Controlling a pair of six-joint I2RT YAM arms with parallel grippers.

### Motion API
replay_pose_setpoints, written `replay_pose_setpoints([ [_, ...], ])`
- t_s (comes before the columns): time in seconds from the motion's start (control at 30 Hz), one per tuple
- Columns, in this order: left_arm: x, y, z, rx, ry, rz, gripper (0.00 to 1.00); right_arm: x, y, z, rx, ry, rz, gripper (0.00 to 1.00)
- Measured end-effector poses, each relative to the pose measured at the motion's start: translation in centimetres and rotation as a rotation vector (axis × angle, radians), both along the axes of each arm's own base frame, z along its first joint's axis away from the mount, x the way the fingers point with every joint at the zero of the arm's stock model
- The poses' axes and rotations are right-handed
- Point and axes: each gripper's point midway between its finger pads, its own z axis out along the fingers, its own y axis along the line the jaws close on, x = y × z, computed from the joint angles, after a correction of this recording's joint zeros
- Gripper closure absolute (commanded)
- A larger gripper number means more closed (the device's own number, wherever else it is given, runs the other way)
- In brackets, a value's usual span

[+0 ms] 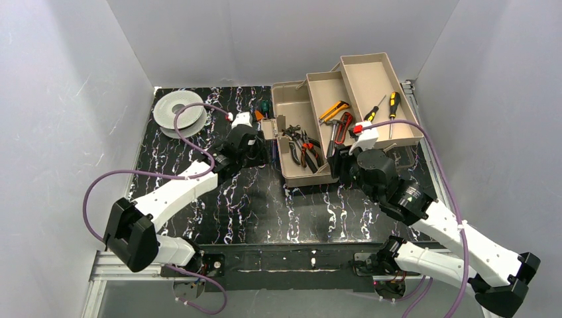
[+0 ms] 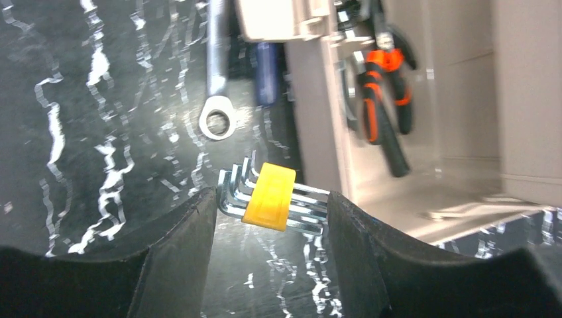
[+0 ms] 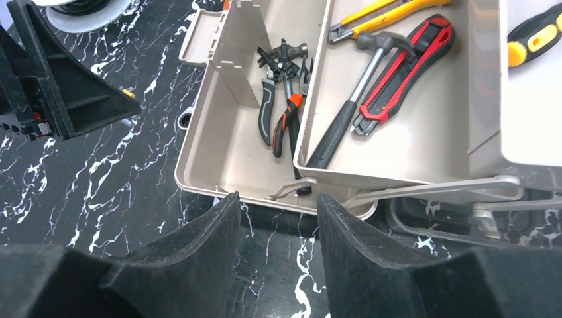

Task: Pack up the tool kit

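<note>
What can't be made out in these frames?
Left wrist: wrench shaft cut off by the top edge; pliers blurred.
Right wrist: yellow-black screwdriver cut off by the right edge.

Toolbox: sitting right of centre on the table.
Pliers: lying in its lowest compartment.
Hammer: lying in the middle tray.
Hex keys: held in the left gripper, just left of the toolbox.
Wrench: lying behind them.
</note>
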Motion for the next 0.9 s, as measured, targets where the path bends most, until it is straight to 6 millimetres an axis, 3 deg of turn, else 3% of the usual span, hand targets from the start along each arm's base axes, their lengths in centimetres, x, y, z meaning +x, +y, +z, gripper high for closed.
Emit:
replay_pose_setpoints([
  [0.27, 2.6, -6.0, 3.9, -0.169, -0.05, -0.151, 0.56, 0.2, -1.2, 2.1, -0.014, -0.029, -0.034, 0.46],
  [0.57, 5.0, -12.6, 4.8, -0.327, -0.026, -0.31, 0.56, 0.1, -4.4, 3.4, -0.035, -0.075, -0.13, 0.5],
  [0.63, 5.0, -13.5, 5.3, -0.37, -0.031, -0.336, 0.56, 0.2, -3.9, 3.5, -0.046, -0.048, -0.101, 0.48],
  [0.9, 4.5, -15.3, 7.9, -0.508, -0.04, -0.372, 0.54, -0.6, 1.9, 3.0, 0.087, 0.048, 0.139, 0.43],
])
